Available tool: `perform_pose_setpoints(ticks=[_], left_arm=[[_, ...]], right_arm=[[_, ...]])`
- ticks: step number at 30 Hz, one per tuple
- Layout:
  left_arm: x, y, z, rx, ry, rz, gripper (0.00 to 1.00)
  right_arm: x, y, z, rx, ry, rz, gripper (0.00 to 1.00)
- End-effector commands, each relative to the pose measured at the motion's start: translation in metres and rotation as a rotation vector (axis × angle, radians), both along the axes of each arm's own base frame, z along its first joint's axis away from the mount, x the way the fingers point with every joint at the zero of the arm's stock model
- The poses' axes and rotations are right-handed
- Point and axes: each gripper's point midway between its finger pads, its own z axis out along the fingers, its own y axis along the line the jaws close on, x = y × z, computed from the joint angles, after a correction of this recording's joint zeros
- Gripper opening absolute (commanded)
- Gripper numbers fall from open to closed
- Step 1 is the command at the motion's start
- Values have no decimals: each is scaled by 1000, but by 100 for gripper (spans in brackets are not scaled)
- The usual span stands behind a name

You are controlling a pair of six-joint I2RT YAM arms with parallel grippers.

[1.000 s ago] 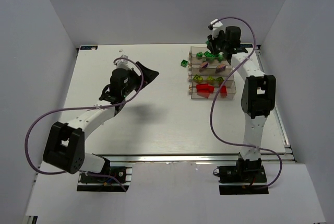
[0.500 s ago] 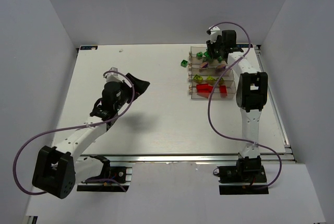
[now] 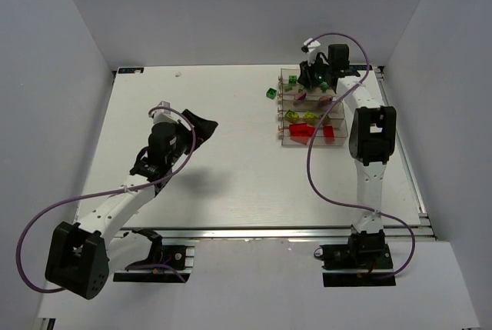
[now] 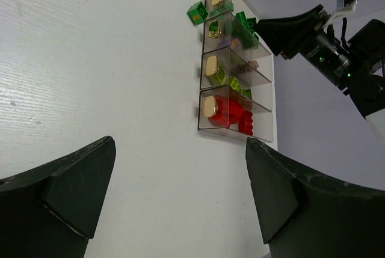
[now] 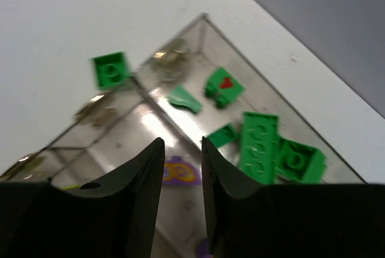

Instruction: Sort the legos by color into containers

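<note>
The containers (image 3: 286,111) are four joined clear bins at the back right. From far to near they hold dark green (image 5: 258,147), purple (image 5: 180,171), yellow-green (image 3: 309,116) and red (image 4: 231,110) legos. One green lego (image 3: 270,92) lies on the table just left of the far bin, and it also shows in the right wrist view (image 5: 110,70) and the left wrist view (image 4: 196,12). My right gripper (image 5: 181,145) hovers over the far bins, its jaws a narrow gap apart with nothing between them. My left gripper (image 4: 179,150) is wide open and empty over the table's left middle.
White walls enclose the table on three sides. A purple cable loops from each arm. The right arm (image 3: 370,138) stands just right of the bins. A metal rail (image 3: 269,231) runs along the near edge.
My left arm has drawn back toward the near left, with its gripper still open. My right gripper has shifted slightly left over the far bins.
</note>
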Motion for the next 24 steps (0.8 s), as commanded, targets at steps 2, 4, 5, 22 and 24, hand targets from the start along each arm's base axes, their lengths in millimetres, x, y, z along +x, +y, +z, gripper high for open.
perform_pose_setpoints(ticks=[2,4,5,22,24], left_arm=[[-3,11,10,1,-35,45,98],[-5,9,7,-4,-35,35,98],[-5,8,5,-5,-31,29,98],[-7,-2,-4,14,-1,-42,98],[-11,1,-7,13,1,-32,98]], right_arm=[[-57,56,92,87,-187,422,35],[-70,74,85,20,-216,505,40],[-70,76,80,-20,-214,498,45],[-27,129,34,-403,-242,225,74],[-24,130,23,-437,-231,220,72]])
